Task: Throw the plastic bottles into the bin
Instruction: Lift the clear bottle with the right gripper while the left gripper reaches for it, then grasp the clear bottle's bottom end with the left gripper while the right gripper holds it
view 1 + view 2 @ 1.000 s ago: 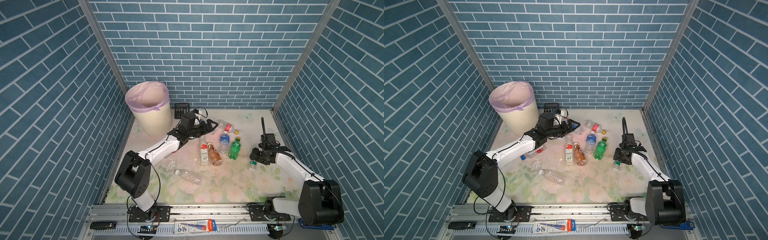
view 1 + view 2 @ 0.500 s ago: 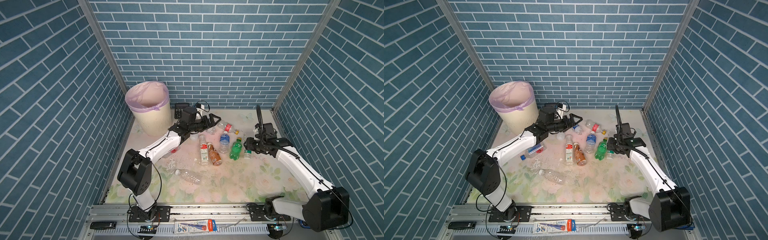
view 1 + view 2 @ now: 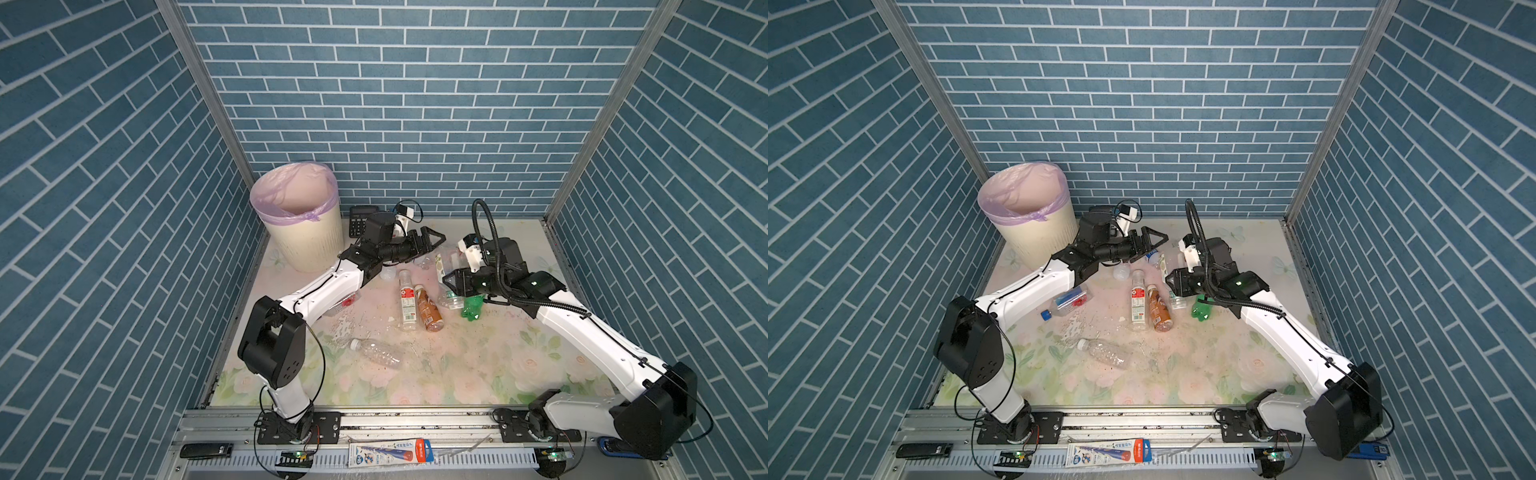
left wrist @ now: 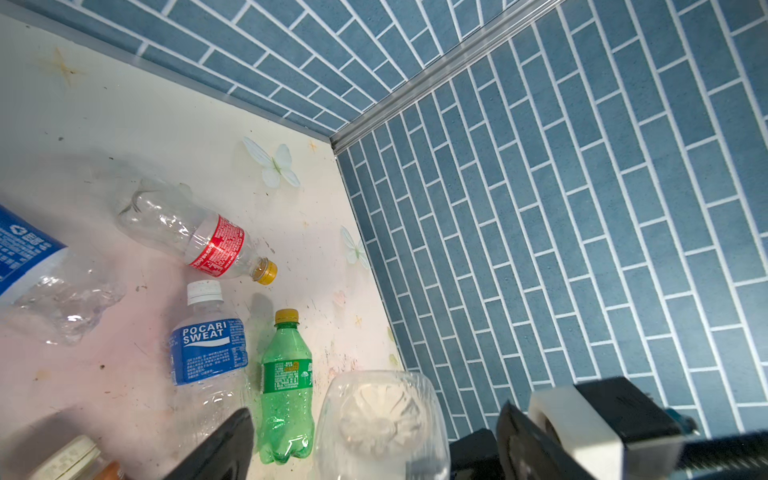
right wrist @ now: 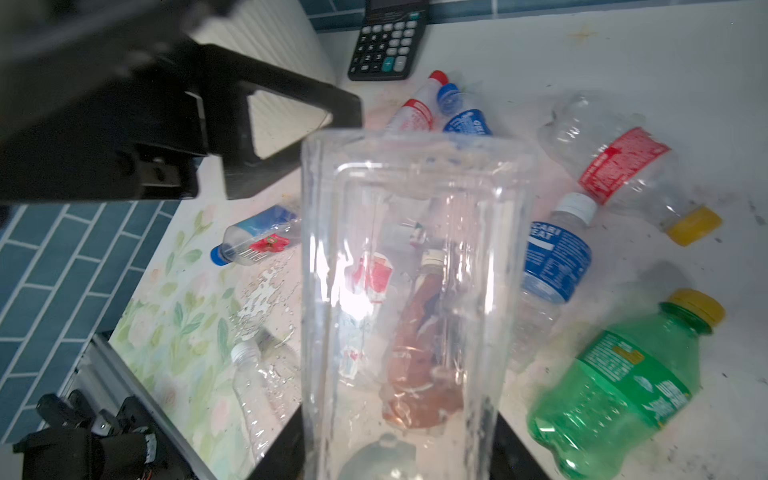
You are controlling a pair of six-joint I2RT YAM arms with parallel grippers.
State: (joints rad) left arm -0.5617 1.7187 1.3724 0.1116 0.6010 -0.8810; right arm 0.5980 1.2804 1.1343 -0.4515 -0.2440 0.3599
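One clear bottle (image 5: 399,270) — base end aimed at left jaws

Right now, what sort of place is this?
Probably a staged robot test cell, not a real room: blue brick-print walls joined by metal posts, a floral table, and the left arm and right arm bolted to a front rail.
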